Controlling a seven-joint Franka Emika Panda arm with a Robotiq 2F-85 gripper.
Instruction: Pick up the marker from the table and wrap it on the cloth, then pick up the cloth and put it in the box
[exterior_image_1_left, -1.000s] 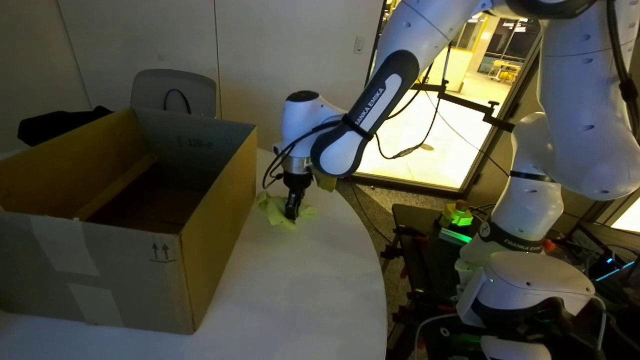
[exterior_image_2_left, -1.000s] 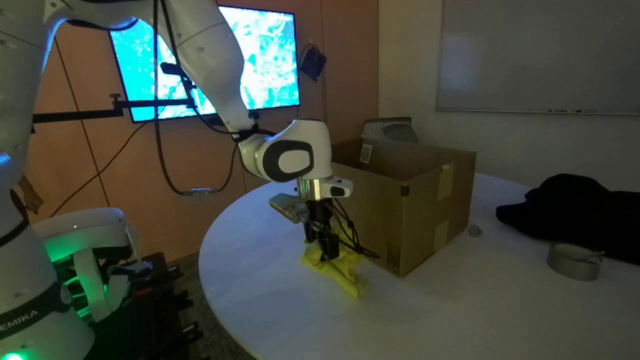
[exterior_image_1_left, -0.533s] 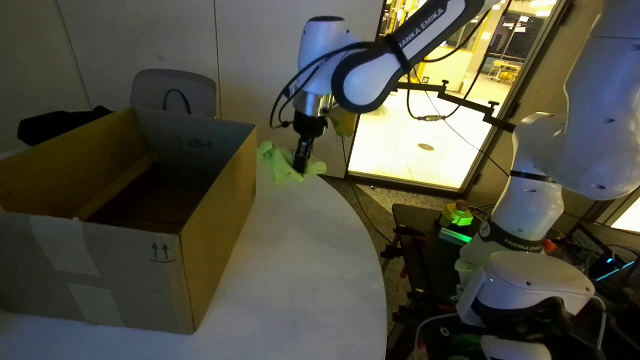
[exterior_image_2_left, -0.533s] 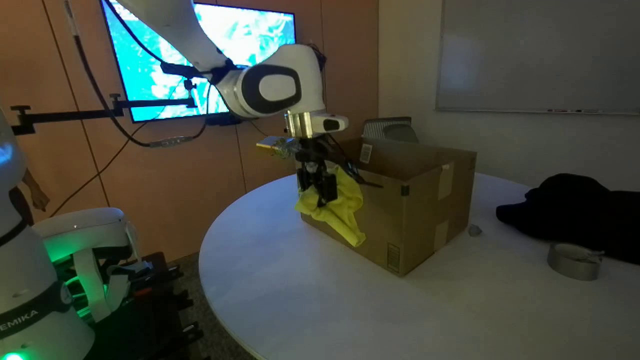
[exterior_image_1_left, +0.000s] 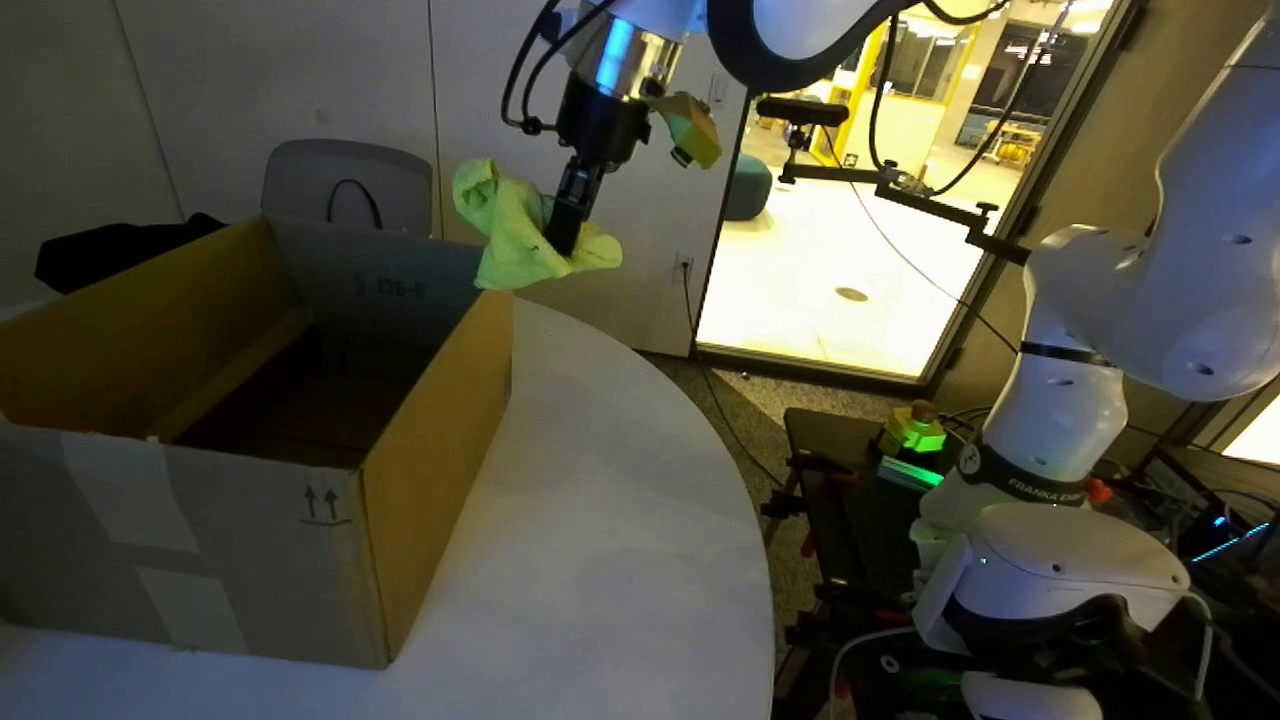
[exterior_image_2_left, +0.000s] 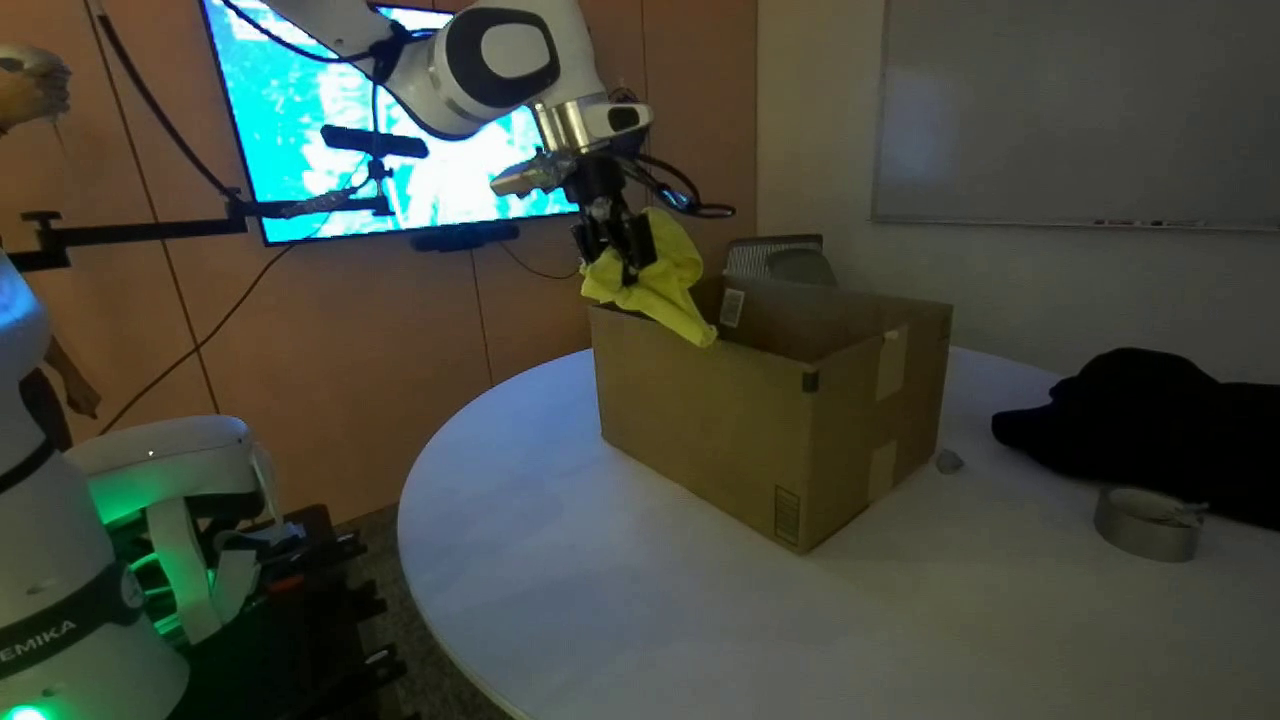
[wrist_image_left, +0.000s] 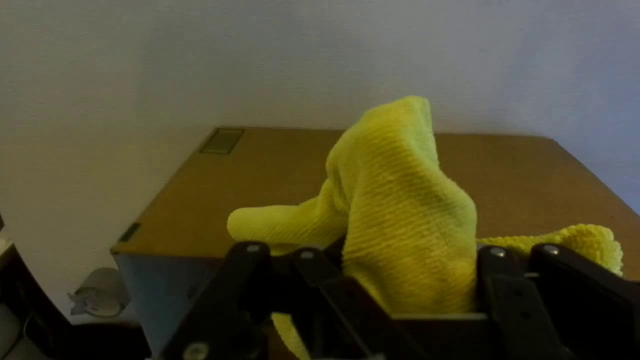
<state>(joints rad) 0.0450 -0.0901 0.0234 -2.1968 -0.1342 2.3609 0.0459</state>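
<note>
Round white bench (exterior_image_2_left: 560, 580) carries open-topped box (exterior_image_2_left: 700, 430); end effector (exterior_image_1_left: 563, 238) grasps bunched cloth (exterior_image_1_left: 505, 225) high near it, presumably for clearance before lowering; marker unseen, perhaps cloth-wrapped.

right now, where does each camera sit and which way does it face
An exterior view: higher than the box, looking down into it and over the table; arm and gripper show.
An exterior view: higher than the table, facing box, lit screen and whiteboard; arm and gripper show.
Wrist view: on the arm, looking at cloth, box and table; gripper fingers show.
Both exterior views share arm, gripper, cloth, box, table, seemingly from opposing sides.
</note>
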